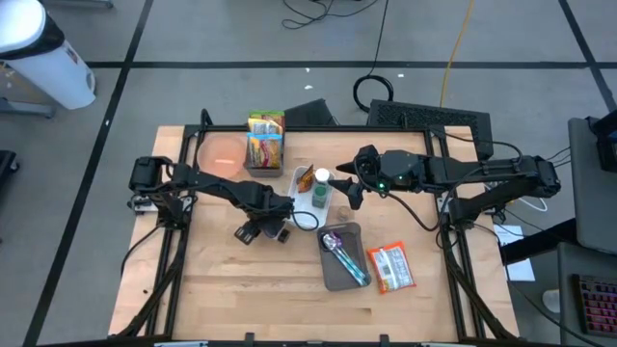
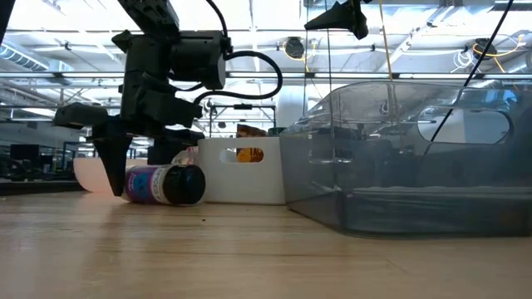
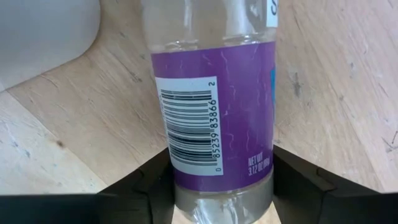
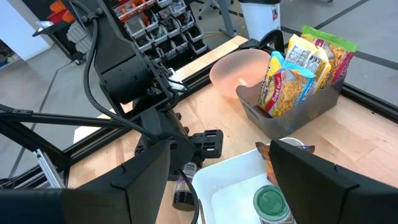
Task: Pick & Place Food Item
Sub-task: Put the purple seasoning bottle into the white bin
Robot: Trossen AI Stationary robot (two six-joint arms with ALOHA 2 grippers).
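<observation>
A small clear bottle with a purple label (image 3: 214,106) and a black cap lies on its side on the wooden table (image 1: 222,289), left of centre (image 2: 162,184). My left gripper (image 3: 222,186) stands over it (image 1: 262,229), pointing down, with a finger on each side of the bottle's body. My right gripper (image 4: 227,186) hangs open and raised above the white bin (image 4: 230,186), holding nothing (image 1: 349,188); it shows at the top of the low view (image 2: 341,17). My left gripper has the bottle's labelled body (image 3: 181,163) between its two fingers, near the clear end beyond the label. The fingers (image 3: 143,186) come from above, pointing down, and lie across the bottle. The bottle rests on its side on the table.
A white bin (image 1: 307,178) with a green-lidded jar (image 1: 319,196) stands right of the bottle. A grey bin of snack packets (image 1: 265,145) and a pink bowl (image 1: 224,154) sit at the far side. A clear tray (image 1: 342,255) and a red packet (image 1: 392,268) lie toward the near right.
</observation>
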